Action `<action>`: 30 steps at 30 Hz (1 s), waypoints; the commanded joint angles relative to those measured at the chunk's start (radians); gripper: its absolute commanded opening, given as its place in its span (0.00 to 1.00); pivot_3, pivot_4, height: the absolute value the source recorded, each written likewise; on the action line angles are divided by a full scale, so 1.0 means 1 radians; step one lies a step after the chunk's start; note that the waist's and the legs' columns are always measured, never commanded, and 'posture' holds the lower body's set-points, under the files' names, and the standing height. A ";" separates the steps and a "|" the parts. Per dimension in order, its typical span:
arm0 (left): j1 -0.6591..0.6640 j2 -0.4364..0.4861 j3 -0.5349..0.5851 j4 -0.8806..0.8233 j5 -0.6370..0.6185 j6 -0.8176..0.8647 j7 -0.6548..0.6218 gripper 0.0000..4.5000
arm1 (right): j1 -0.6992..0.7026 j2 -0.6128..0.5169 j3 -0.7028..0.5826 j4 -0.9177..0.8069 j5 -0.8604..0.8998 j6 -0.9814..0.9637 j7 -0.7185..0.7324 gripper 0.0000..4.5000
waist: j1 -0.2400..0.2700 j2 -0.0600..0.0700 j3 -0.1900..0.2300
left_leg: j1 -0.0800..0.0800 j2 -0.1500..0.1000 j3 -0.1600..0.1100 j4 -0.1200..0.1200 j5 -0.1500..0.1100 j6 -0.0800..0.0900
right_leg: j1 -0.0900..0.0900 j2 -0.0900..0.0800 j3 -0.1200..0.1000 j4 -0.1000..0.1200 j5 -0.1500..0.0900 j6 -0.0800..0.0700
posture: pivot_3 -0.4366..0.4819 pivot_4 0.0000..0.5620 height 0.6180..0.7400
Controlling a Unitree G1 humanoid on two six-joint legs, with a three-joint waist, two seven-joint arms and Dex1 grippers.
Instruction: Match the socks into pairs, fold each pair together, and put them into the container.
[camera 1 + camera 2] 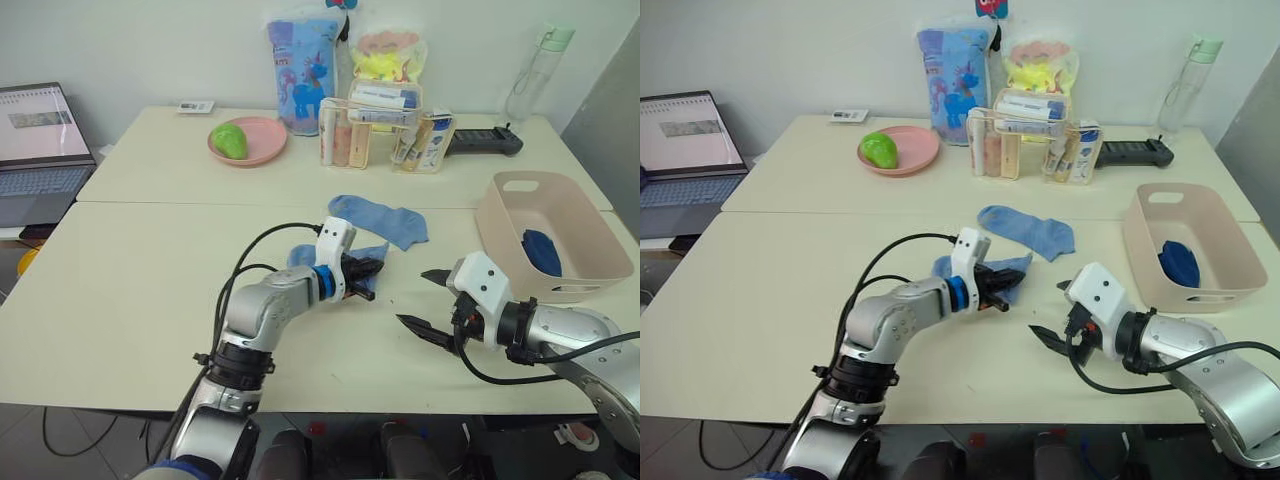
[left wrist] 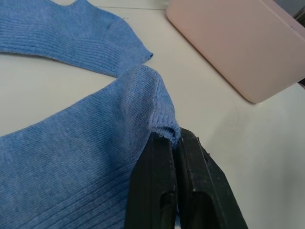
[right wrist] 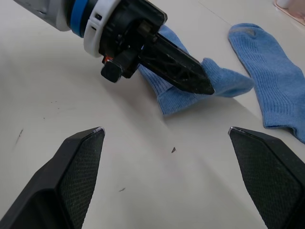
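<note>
One dark navy bundle (image 1: 543, 251) already lies in the tub (image 1: 505, 235), so the first pair looks matched, folded and stowed (whether it is really two socks rolled together is hard to make out from here). The tub sits at the right edge of the table (image 1: 140, 290), its handle slot toward the far side.

The work in hand is the light blue pair. The near sock (image 1: 992, 274) lies crumpled mid-table, and the left gripper (image 2: 174, 143) has its fingers pressed together on a pinch of the sock's edge, the fabric bunched just above the tips. The far sock (image 1: 385, 217) lies flat just beyond it; the two come close, though I cannot tell whether they touch. They are not yet stacked or folded.

The right gripper (image 1: 424, 299) hovers over bare table between the near sock and the tub, fingers spread wide and holding nothing.

Judging by this, roughly half is done: the blue socks still need aligning, folding and dropping in the tub.

Further back stand a pink plate (image 1: 262, 145) with a green item, a clear organiser (image 1: 372, 135), two printed bags, a bottle (image 1: 535, 72), and a laptop (image 1: 40, 150) off to the left
</note>
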 commanded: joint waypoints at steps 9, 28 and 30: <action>0.015 0.177 0.039 -0.197 -0.034 -0.057 -0.170 0.69 | -0.008 0.013 -0.002 -0.045 -0.001 -0.017 -0.011 1.00 | -0.001 0.000 0.000 | 0.000 0.000 0.000 0.000 0.001 -0.003 | 0.000 0.000 0.000 0.000 0.000 0.000 | 0.48 0.27 0.69; -0.145 0.516 -0.108 0.518 0.388 -0.975 -0.692 0.96 | -0.067 0.045 0.069 -0.001 -0.027 -0.042 0.002 1.00 | 0.007 0.001 0.000 | -0.002 -0.001 -0.001 -0.001 -0.001 0.001 | 0.000 0.000 -0.003 -0.004 0.000 0.000 | 0.48 0.27 0.69; -0.165 0.494 -0.117 0.580 0.417 -1.021 -0.701 0.87 | -0.068 0.048 0.075 -0.001 -0.029 -0.040 0.000 1.00 | 0.003 0.000 0.000 | -0.002 -0.001 -0.001 0.000 -0.001 0.001 | 0.000 0.000 -0.003 -0.003 0.000 0.000 | 0.48 0.27 0.69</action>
